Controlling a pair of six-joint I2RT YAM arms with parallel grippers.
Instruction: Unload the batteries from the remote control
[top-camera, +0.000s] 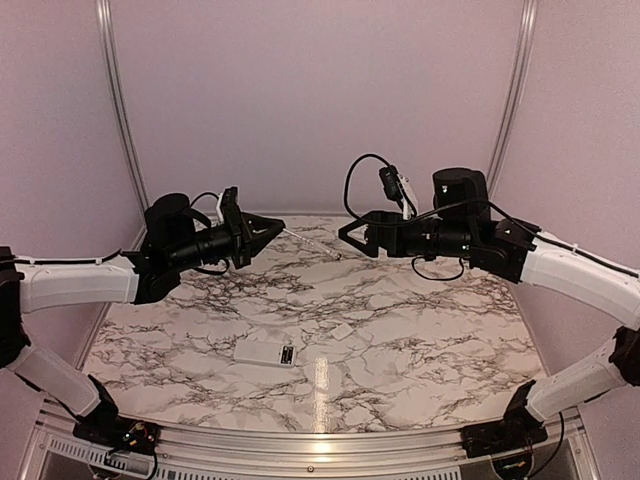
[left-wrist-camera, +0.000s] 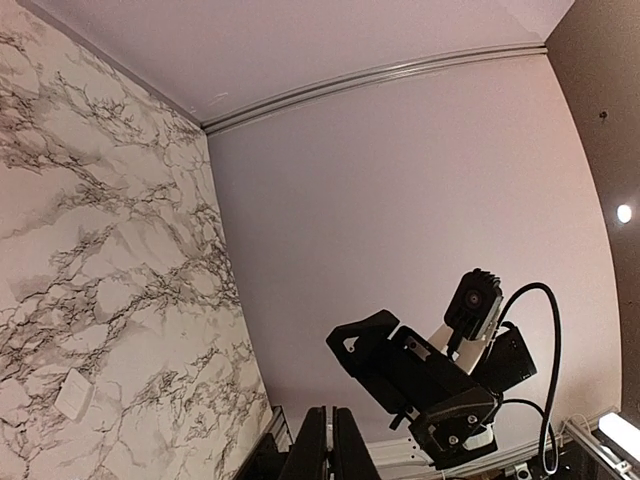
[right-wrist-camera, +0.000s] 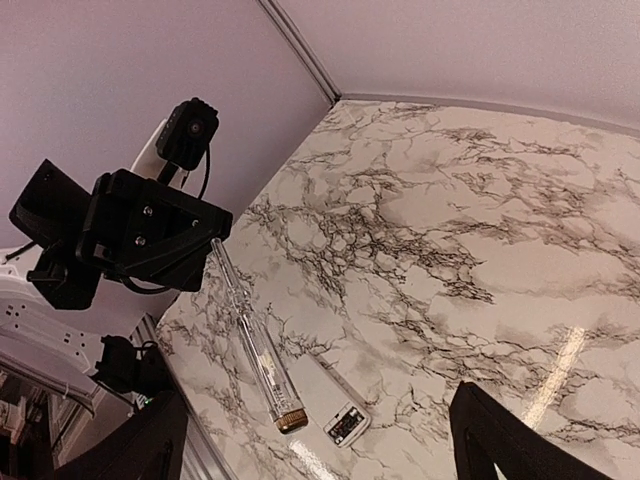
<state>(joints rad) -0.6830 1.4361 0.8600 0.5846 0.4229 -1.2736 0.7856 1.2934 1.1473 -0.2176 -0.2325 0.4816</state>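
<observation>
On marble desk (top-camera: 450, 320), 6 o'clock: flat white remote control (top-camera: 265, 352)
Your left pincer (top-camera: 277, 229): clamps thin clear rod (right-wrist-camera: 250, 330)
Right pincer (top-camera: 345, 233): gaping, empty

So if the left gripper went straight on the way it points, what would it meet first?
Probably the open right gripper: the left gripper, shut on a thin rod, aims across the table at it, rod tip leading. Depth is unclear, so it might pass just beside.
</observation>
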